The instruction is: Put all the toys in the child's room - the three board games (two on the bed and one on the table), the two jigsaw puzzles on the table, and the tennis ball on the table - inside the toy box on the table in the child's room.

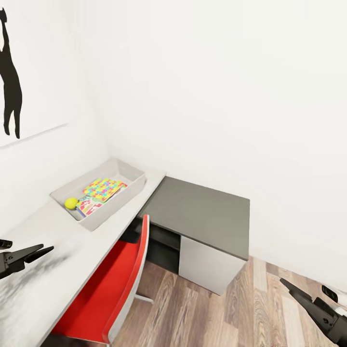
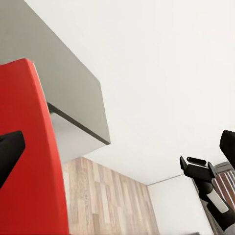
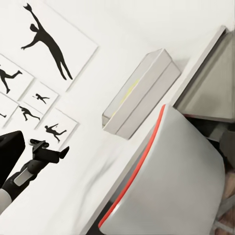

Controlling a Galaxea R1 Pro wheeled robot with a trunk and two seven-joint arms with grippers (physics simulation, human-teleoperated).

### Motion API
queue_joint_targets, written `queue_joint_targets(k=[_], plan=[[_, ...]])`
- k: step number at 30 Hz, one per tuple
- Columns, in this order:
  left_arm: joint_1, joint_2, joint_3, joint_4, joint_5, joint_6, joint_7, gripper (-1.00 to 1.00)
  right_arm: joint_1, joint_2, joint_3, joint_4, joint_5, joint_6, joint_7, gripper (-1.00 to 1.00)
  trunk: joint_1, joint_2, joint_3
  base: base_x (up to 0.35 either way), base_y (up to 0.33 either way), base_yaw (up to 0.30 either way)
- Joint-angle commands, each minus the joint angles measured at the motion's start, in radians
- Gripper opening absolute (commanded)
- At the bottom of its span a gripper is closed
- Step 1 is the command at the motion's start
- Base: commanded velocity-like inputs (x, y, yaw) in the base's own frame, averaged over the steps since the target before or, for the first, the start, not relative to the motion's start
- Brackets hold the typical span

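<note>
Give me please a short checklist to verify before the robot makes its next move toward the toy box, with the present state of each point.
1. Toy box on the table: ok, near the corner.
2. Tennis ball in the box: ok.
3. Jigsaw puzzle in the box: ok for one; a second, cannot tell.
4. All three board games inside: cannot tell; one printed box shows under the puzzle.
5. Left gripper empty: ok, nothing between the fingers.
6. Red chair out of the way: not ok, it stands against the table.
</note>
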Motion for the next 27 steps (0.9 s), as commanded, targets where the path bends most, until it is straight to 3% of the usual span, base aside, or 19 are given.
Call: queue_joint_targets(k=[1,27], plan=[[-0.001,0.0,0.0,0.0,0.0,0.01,-0.004,1.0,0.0,0.0,0.0,-0.001,-0.005,0.01,0.0,1.0,0.001,-0.002,0.0,0.0,0.0,-0.176],[-0.001,-0.001,-0.003,-0.009,-0.001,0.006,-0.004,1.0,0.0,0.0,0.0,-0.001,-0.004,0.01,-0.001,1.0,0.001,-0.002,0.041,0.0,0.0,-0.176]])
